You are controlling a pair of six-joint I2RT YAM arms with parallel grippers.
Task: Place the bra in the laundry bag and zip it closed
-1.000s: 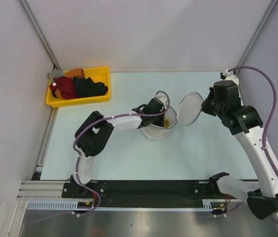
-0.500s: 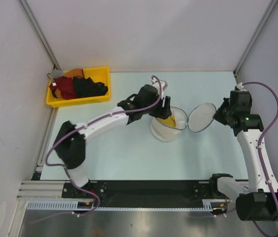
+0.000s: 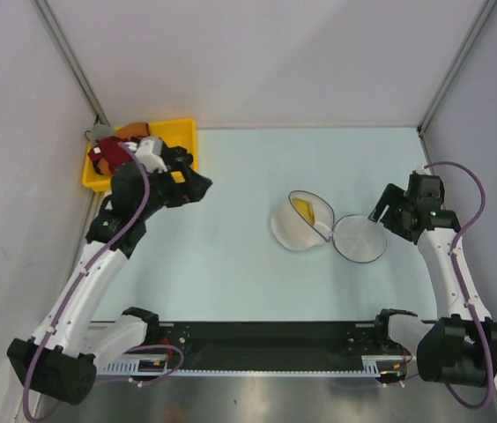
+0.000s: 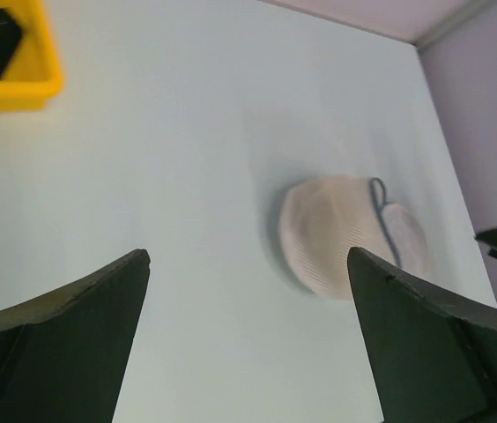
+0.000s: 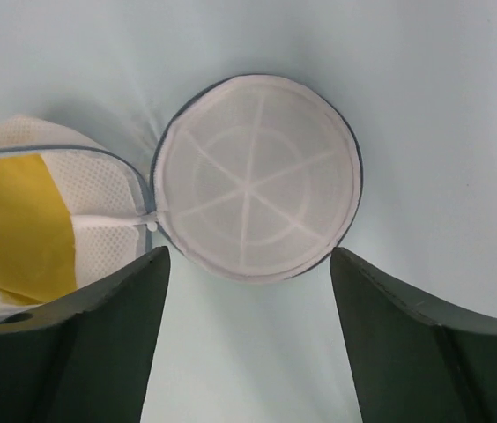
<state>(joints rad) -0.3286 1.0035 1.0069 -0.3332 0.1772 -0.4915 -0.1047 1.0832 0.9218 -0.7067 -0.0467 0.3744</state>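
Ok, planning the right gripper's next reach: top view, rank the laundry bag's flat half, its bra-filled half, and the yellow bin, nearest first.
1. Flat half, right beside the right gripper.
2. Bra-filled half, further left, mid-table.
3. Yellow bin, far left corner.

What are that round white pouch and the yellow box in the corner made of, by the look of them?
The pouch looks like soft white mesh fabric: fine netting shows around the yellow cloth, stitched ribs cross the flat half, and a dark rim edges it. The yellow box is probably smooth moulded plastic, judging by its even colour and stiff straight rim.
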